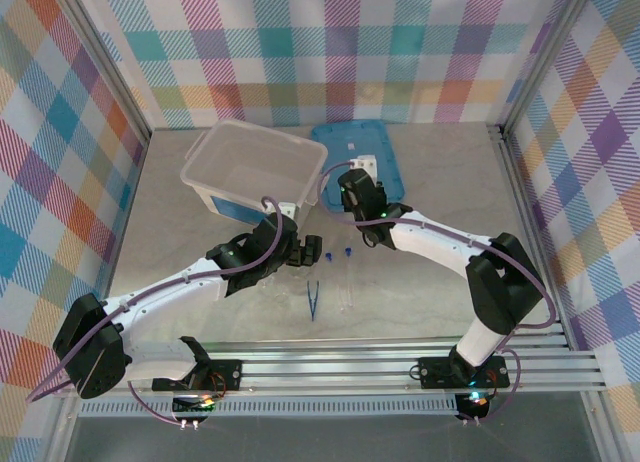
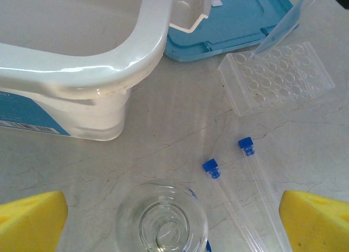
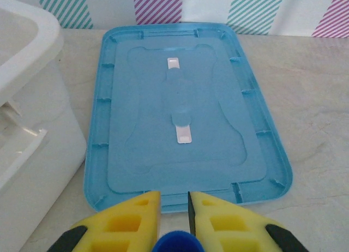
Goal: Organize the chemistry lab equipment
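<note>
Status: we're early, with pretty much nothing sorted yet by our read. The tub (image 2: 125, 55) sits open at back left and we see none of the kit in it. Its blue lid (image 3: 185, 115) lies flat on the table (image 2: 163, 132) just beside it, to the right. Loose on the table in front of the tub are the glass flask (image 2: 162, 222), upright, and two blue-capped tubes (image 2: 246, 146) lying just right of it, side by side but not touching. The tweezers (image 1: 313, 300) lie nearer the arm bases, well apart from the tub. The clear bodies of the two tubes lie beside them. A clear well plate (image 2: 275, 77) rests near the lid's front edge. The left gripper (image 2: 172, 211) hangs over the flask with its fingers wide apart on either side, touching nothing; we judge it's lined up for a grab. The right gripper (image 3: 174, 197) is over the lid's near edge, fingers nearly together with a blue-topped piece (image 3: 174, 244) between them low down. It looks clamped, but we can't tell which item it is. Left to do, as we judge it: flask, tubes, tweezers and plate all need a home, presumably the tub, then maybe the lid goes on.
</note>
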### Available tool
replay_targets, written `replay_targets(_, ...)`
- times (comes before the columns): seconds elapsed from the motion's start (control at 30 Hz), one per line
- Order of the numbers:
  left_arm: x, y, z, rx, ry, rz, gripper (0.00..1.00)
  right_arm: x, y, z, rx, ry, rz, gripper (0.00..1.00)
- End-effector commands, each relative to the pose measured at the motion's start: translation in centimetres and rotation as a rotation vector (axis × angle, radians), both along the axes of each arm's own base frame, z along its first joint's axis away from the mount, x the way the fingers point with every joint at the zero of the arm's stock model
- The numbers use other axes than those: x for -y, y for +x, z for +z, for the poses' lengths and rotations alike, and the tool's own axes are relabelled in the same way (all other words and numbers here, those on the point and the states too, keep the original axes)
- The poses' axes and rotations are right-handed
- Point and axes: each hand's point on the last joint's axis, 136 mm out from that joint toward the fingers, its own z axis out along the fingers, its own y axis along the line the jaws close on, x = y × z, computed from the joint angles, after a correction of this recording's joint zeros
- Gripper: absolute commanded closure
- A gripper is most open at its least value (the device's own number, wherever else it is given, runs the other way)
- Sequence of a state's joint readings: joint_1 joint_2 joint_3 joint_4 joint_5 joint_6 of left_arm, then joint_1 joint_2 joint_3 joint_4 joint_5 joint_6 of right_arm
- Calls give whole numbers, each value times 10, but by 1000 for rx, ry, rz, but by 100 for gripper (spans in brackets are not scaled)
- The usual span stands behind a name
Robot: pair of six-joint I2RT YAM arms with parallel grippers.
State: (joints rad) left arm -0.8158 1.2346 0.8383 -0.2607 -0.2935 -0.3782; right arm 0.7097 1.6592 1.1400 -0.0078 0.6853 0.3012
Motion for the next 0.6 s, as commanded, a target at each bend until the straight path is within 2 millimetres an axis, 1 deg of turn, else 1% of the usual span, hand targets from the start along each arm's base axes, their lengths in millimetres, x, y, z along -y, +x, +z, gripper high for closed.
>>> replay_targets(0.0,-3,-4,0,1,-10,8,1,-1,12,15,42,20,-21,93)
replay_targets(0.23,-3,-4,1,5,-1,2,1,-7,15,11,25,30,-12,93)
replay_targets(0.57,-6,-5,0,5,0,9,1,-11,13,-4,-7,38,-7,93)
